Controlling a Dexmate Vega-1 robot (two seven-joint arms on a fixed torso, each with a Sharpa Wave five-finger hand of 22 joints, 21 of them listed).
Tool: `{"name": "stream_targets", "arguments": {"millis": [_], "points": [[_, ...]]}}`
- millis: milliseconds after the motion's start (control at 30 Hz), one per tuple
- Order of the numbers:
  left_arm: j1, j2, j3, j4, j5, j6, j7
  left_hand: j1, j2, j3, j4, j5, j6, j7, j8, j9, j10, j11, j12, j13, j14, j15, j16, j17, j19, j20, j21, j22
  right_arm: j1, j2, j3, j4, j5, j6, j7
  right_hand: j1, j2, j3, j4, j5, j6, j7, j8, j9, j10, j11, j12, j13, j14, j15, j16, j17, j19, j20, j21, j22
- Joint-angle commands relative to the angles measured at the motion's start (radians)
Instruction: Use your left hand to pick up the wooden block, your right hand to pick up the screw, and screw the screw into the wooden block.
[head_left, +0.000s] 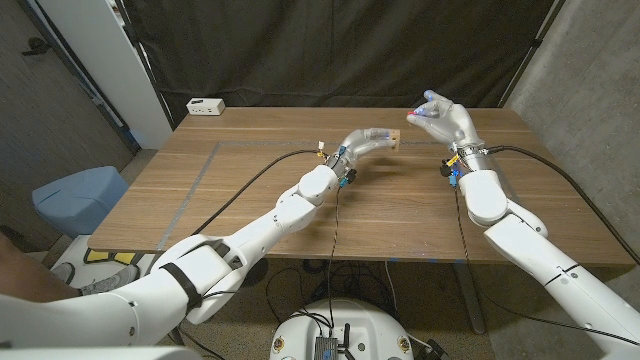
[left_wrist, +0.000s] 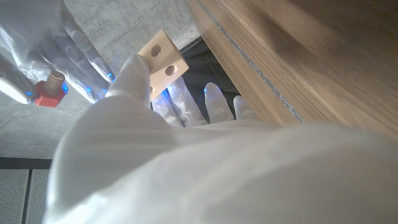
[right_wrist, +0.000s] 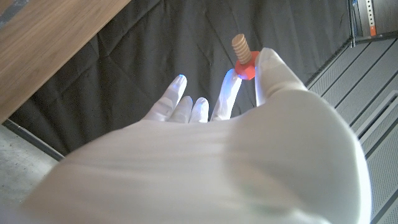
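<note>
Above the far half of a wooden counter (head_left: 250, 190), the left hand (head_left: 368, 140) grips a pale wooden block (head_left: 394, 138) whose drilled holes show in the left wrist view (left_wrist: 163, 59), while the right hand (head_left: 445, 120) pinches a screw (right_wrist: 243, 56) with a red head and tan threaded shank between thumb and fingers (right_wrist: 229, 93), the remaining fingers spread. The two hands are raised off the counter and near each other but apart, the screw (left_wrist: 51, 90) held just beside the block with a gap between them. Broad bare wood stretches toward the near edge and both side edges. A strip of pale tape (head_left: 195, 180) runs across the counter's left part, and cables (head_left: 250, 180) trail along both arms over the surface. A white power strip (head_left: 206, 106) sits at the far left corner, well apart from the hands. A black curtain (head_left: 340, 50) hangs behind the counter; a blue bin (head_left: 78, 198) stands on the floor beside its left edge.
</note>
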Motion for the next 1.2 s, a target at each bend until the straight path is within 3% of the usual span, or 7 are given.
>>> {"name": "stream_targets", "arguments": {"millis": [33, 233, 867, 1200], "points": [[0.002, -0.024, 0.010, 0.013, 0.003, -0.007, 0.001, 0.000, 0.012, 0.002, 0.007, 0.007, 0.075, 0.002, 0.010, 0.002, 0.008, -0.005, 0.003, 0.018, 0.005, -0.073, 0.002, 0.005, -0.004, 0.001, 0.001, 0.005, 0.020, 0.065, -0.014, 0.058, 0.013, 0.093, -0.036, -0.010, 0.003, 0.007, 0.003, 0.005, 0.013, -0.007, 0.009, 0.004, 0.002, 0.005, -0.002, 0.001, 0.013, -0.083, -0.001, 0.002, 0.005, -0.083, -0.001, 0.000], [-0.009, -0.039, 0.020, 0.039, 0.007, -0.022, -0.011, 0.001, 0.012, 0.001, 0.006, 0.007, 0.078, 0.004, 0.011, 0.002, 0.011, -0.004, 0.003, 0.018, 0.004, -0.071, 0.002, 0.005, -0.007, 0.003, 0.000, 0.005, 0.035, 0.090, -0.025, 0.093, 0.011, 0.130, -0.044, -0.011, 0.003, 0.009, 0.001, 0.006, 0.012, -0.009, 0.010, 0.003, 0.004, 0.007, -0.002, 0.001, 0.013, -0.085, -0.001, 0.003, 0.005, -0.082, -0.001, 0.000], [-0.008, -0.033, 0.028, 0.022, 0.024, -0.013, -0.002, -0.001, 0.013, -0.001, 0.008, 0.007, 0.080, 0.004, 0.011, 0.003, 0.014, -0.005, 0.001, 0.020, 0.006, -0.072, 0.001, 0.005, -0.008, 0.005, -0.001, 0.005, 0.067, 0.151, -0.043, 0.189, -0.008, 0.228, -0.078, -0.020, 0.002, 0.011, 0.001, 0.010, 0.010, -0.009, 0.011, -0.006, 0.003, 0.003, -0.003, 0.001, 0.012, -0.084, -0.001, 0.005, 0.003, -0.081, -0.001, 0.001], [-0.013, -0.035, 0.030, 0.027, 0.028, -0.012, -0.003, 0.001, 0.013, -0.002, 0.006, 0.007, 0.083, 0.001, 0.013, 0.003, 0.017, -0.005, 0.000, 0.021, 0.005, -0.072, 0.000, 0.004, -0.008, 0.006, -0.001, 0.005, 0.071, 0.164, -0.042, 0.206, -0.011, 0.231, -0.089, -0.023, 0.004, 0.013, 0.001, 0.012, 0.008, -0.011, 0.014, -0.007, 0.000, -0.001, -0.005, 0.001, 0.010, -0.084, -0.001, 0.006, -0.002, -0.080, -0.002, 0.001]]}}
